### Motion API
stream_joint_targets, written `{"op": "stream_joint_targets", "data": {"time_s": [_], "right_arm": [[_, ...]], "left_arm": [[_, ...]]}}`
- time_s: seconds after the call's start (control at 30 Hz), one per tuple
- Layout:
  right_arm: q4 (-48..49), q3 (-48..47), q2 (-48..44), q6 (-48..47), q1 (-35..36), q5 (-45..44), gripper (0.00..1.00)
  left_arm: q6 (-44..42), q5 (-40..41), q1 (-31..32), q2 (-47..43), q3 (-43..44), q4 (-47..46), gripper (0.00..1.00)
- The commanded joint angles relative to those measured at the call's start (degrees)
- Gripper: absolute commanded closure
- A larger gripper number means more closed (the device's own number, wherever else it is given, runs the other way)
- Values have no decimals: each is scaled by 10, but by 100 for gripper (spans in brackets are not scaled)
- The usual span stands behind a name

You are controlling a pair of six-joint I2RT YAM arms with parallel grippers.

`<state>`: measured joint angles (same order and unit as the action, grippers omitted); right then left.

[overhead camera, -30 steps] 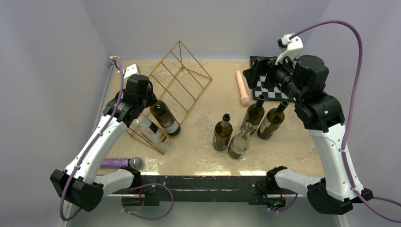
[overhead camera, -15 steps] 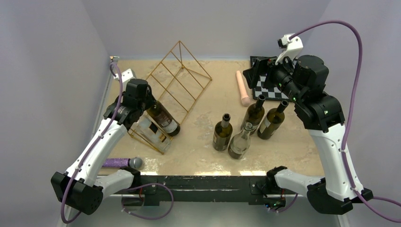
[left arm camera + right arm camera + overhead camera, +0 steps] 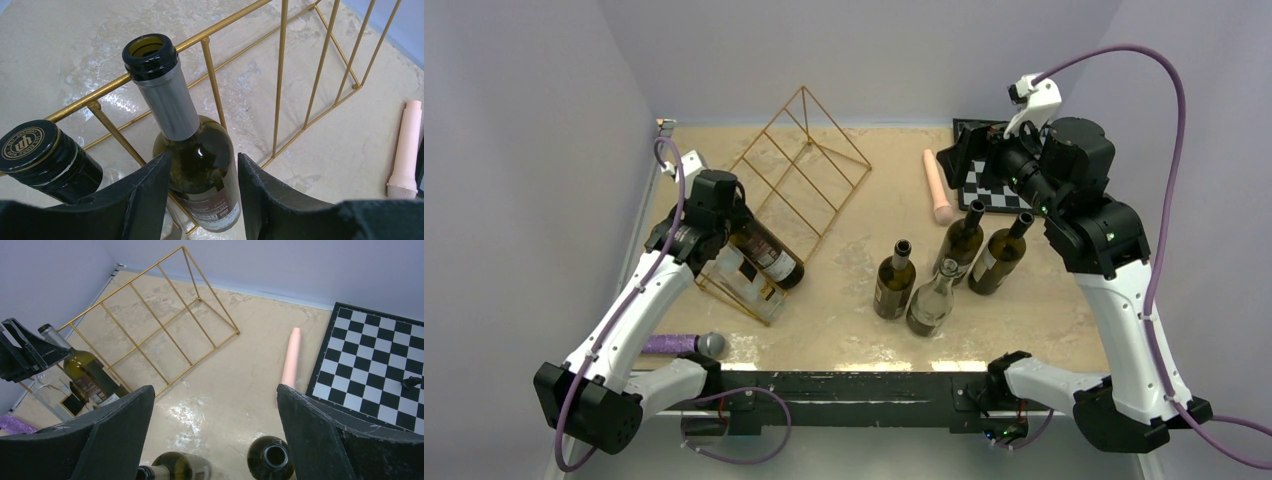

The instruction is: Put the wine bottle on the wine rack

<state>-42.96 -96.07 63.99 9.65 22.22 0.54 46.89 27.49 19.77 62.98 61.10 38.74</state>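
The dark green glass wine bottle with the grey foil neck point(image 3: 197, 165) lies in a slot of the thin gold wire wine rack point(image 3: 280, 75), so I judge the placing itself done. My left jaws stand parted astride it, wider than its neck. I see no pinch on the glass, so they hold nothing. What is left for this arm, I judge, is to back away without catching the wire.

The bottle's long axis slopes with the rack's slanted grid. Its open mouth points up toward my left jaws, and its base points down and away from them, toward the sandy stone-patterned bench point(image 3: 844, 300).

Just left of those jaws, a clear glass bottle with a black cap point(image 3: 42, 150) sits in the neighbouring slot.

My right jaws are spread wide and empty, hanging high and well apart from the rack. Below them four more glass bottles point(image 3: 894, 285) stand upright on the bench, none on the rack. Whether they are to follow I cannot tell.
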Motion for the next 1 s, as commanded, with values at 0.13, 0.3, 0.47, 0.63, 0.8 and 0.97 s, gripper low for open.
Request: {"op": "stream_joint_targets", "data": {"time_s": [0.13, 0.3, 0.47, 0.63, 0.8, 0.97], "right_arm": [[5, -5, -12, 7, -1, -7, 3], [5, -2, -19, 11, -1, 10, 1], [-19, -19, -15, 11, -1, 26, 1], [-37, -29, -18, 20, -1, 58, 1], [-67, -35, -21, 36, -1, 64, 1], [-99, -42, -28, 55, 0, 78, 1]], "left_arm": [[-37, -37, -5, -28, 28, -29, 36], [-129, -166, -4, -42, 44, -88, 10], [-241, -362, -3, -44, 50, -162, 2], [-302, -589, 18, -28, 58, -224, 1], [-302, -690, 79, 1, 79, -264, 1], [-315, -678, 163, 45, 110, -263, 1]]}}
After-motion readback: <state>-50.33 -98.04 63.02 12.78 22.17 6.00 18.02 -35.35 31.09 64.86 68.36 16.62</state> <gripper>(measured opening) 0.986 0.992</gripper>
